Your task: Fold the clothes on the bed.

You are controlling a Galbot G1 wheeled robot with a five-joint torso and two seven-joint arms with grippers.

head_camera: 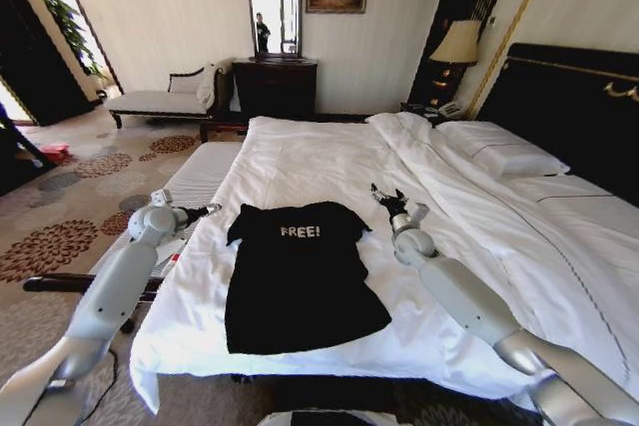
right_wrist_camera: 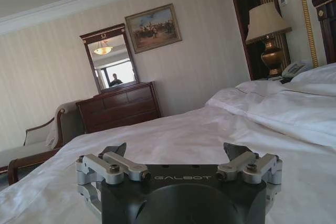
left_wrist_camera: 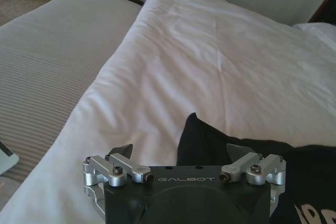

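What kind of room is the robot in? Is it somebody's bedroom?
Probably a hotel bedroom. There is a big bed with white sheets and pillows, a bedside lamp with a telephone by it, and a dark dresser under a mirror.

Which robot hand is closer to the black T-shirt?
The left. The left gripper hovers just beside the T-shirt's sleeve, fingers open. The right gripper is open too, a little farther off past the other sleeve, above the white bed.
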